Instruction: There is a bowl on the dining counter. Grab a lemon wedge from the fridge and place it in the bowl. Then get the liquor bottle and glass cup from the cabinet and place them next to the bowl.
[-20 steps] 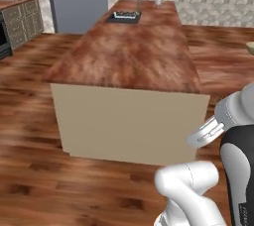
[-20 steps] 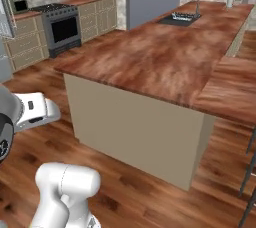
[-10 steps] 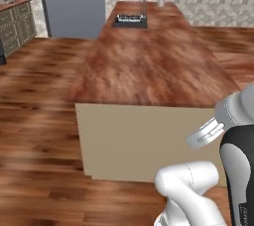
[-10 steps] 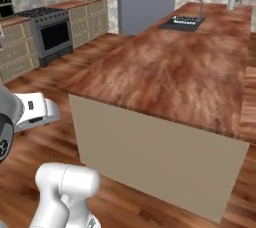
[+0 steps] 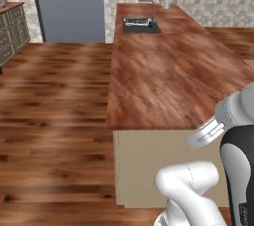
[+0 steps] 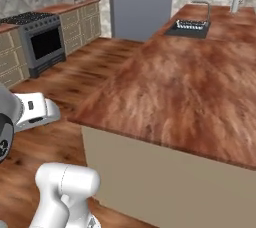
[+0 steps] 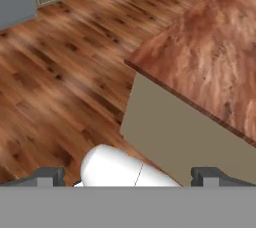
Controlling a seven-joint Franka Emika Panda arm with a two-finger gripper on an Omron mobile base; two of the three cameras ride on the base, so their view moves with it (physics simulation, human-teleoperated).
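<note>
I see my gripper (image 7: pixel 127 174) with jaws spread wide and empty, low beside the near end of the counter (image 5: pixel 173 76). The sink (image 5: pixel 140 24) sits at the counter's far end, a grey panel beyond it.

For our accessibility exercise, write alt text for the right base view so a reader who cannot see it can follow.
A long wooden island counter runs away from the camera, with a sink set in its far end. Left of it lie wood floor, a stove among cabinets, and a tall grey panel at the back.
</note>
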